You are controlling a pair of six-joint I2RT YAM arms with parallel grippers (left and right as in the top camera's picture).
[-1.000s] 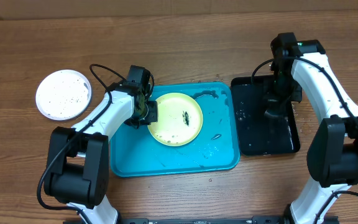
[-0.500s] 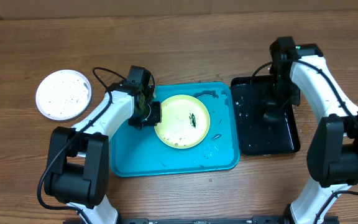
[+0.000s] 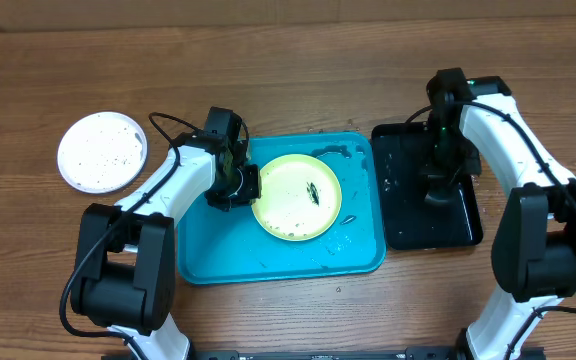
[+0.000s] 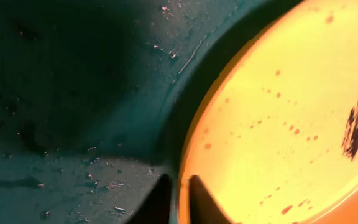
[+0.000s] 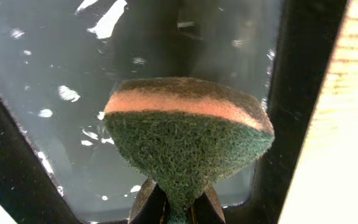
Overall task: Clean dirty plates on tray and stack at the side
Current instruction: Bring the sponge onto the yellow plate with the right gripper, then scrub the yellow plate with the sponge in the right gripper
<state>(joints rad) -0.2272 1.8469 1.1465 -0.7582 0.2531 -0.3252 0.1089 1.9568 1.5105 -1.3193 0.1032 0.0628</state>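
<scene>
One yellow plate [image 3: 296, 195] is lying in the turquoise tray [image 3: 208, 250], its left rim being pinched by the left tool [image 3: 245, 184]; the white plate [image 3: 102, 151] is sitting apart on the surface [image 3: 298, 60]. The right tool [image 5: 176, 208] is clamping a green sponge [image 5: 188, 134] over the black tray [image 3: 458, 225].

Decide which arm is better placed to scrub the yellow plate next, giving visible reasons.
Probably right: the right end effector grips the sponge over the black tray; the left end effector is busy pinching the rim of the yellow plate.
</scene>
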